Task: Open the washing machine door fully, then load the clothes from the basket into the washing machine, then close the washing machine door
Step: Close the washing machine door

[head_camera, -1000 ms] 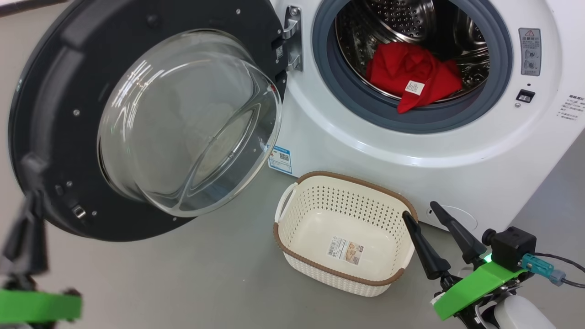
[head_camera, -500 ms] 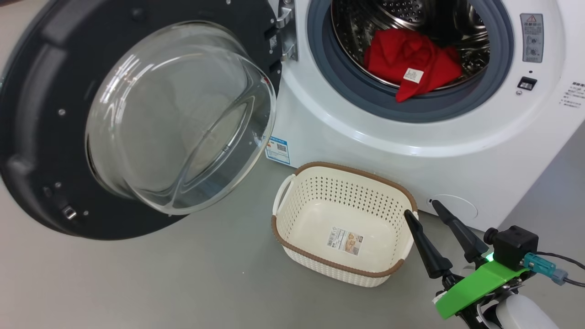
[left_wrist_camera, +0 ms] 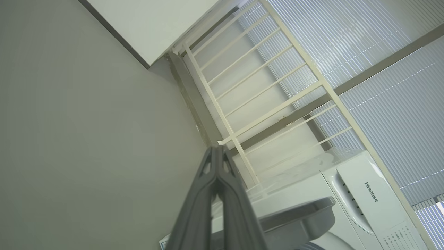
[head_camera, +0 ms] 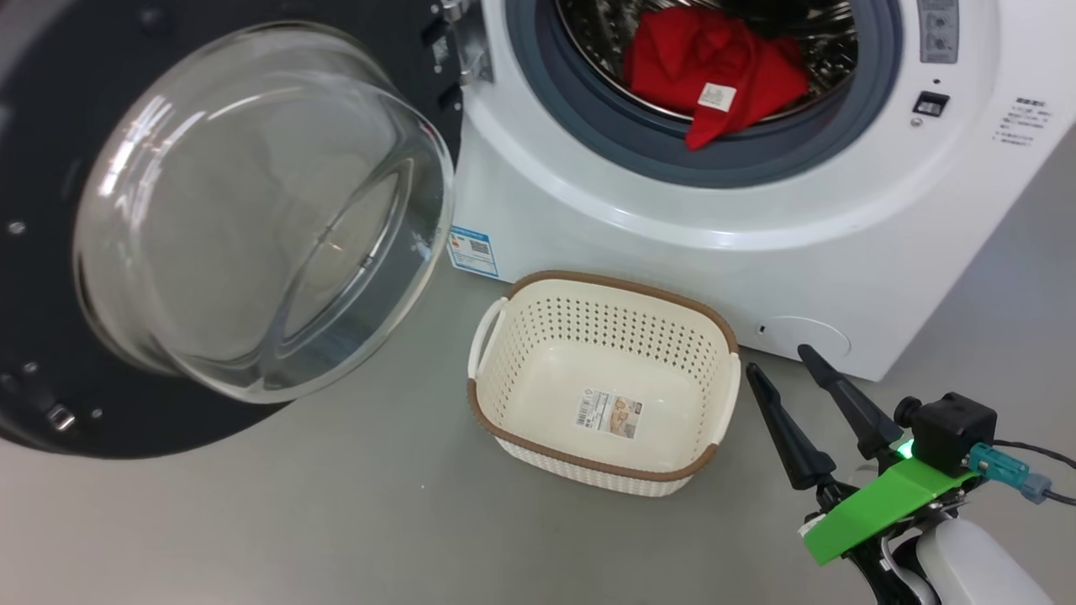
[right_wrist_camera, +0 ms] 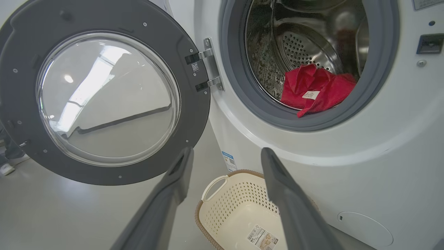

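Head looks down — right wrist shares basket point(head_camera: 614, 336).

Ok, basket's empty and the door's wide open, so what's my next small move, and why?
Probably lift the right gripper to nudge the clothes deeper into the drum: a red corner lies over the grey seal, and the washing machine door could pinch it when it closes.

The right claw point(head_camera: 776, 359), two long dark tapered fingers on a bright green bracket point(head_camera: 883, 508), points up with its fingers spread wide and empty, while the left claw point(left_wrist_camera: 218, 150) presses its grey fingers together, holding nothing.
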